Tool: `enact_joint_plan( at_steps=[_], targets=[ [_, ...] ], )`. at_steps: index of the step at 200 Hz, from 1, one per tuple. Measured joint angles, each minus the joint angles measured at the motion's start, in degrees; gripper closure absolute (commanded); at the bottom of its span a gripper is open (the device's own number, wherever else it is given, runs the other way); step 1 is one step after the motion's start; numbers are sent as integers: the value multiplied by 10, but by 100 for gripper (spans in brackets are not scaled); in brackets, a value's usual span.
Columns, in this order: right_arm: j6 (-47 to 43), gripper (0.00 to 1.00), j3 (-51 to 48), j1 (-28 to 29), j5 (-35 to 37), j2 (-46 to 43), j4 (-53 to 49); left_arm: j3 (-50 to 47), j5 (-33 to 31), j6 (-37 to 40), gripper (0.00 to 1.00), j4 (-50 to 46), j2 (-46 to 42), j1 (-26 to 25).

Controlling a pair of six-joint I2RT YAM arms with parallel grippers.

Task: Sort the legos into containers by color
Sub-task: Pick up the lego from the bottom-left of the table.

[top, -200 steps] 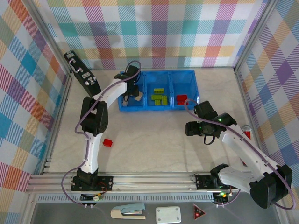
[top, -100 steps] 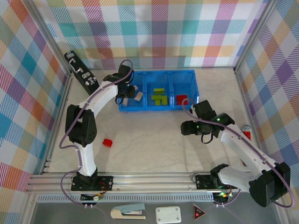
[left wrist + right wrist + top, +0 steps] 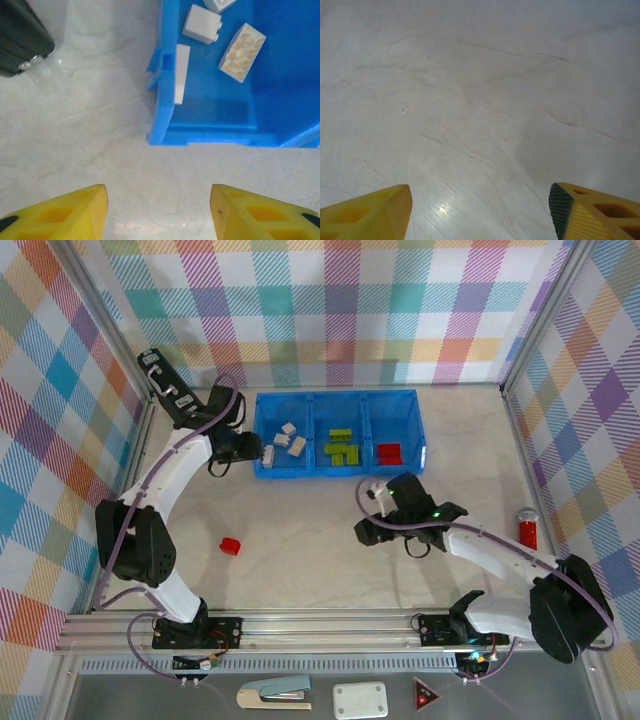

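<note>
— yellow fingertips (image 3: 75,212) on the left gripper (image 3: 159,210): what condition, and what load?
— parted, with a clear gap between them. the gap holds nothing and the fingertips touch nothing. they hang above the pale marbled table (image 3: 75,125), just outside a corner of the blue tray (image 3: 165,100). in the top view this gripper sits just beside the tray's left wall, with the black device (image 3: 175,395) farther left, by the enclosure frame.
— and the right gripper (image 3: 480,210)?
— same condition: fingertips apart, no object between them, no contact. its wrist view looks down on bare table surface. in the top view it is over open table in front of the tray, nearer the middle and right compartments, apart from the tray's front wall.
— where are the bricks?
— sorted items: cream bricks (image 3: 290,437) lie in the left compartment, and the left wrist view shows one of them underside up with its hollow tubes exposed. lime green bricks (image 3: 343,447) lie in the middle compartment. red bricks (image 3: 388,452) lie in the right compartment.
— any item outside the tray?
— one loose red brick (image 3: 231,546) lies flat on the table, left of centre, well apart from the tray and from both grippers.
</note>
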Motion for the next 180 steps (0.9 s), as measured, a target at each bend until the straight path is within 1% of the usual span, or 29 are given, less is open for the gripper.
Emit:
enact_joint_plan(
  at_steps=[56, 87, 128, 162, 180],
  targets=[
    [-118, 24, -3, 111, -2, 131, 193, -56, 20, 24, 43, -7, -44, 36],
    [-175, 24, 20, 166, 3, 218, 264, -95, 28, 41, 43, 5, -64, 40],
    [-201, 24, 85, 201, -8, 314, 347, -127, 19, 55, 43, 23, -82, 41],
    [-203, 24, 132, 216, -21, 364, 396, -139, 19, 57, 44, 49, -92, 47],
    [-203, 24, 149, 220, -27, 378, 402, -141, 19, 57, 44, 54, -93, 49]
  ],
)
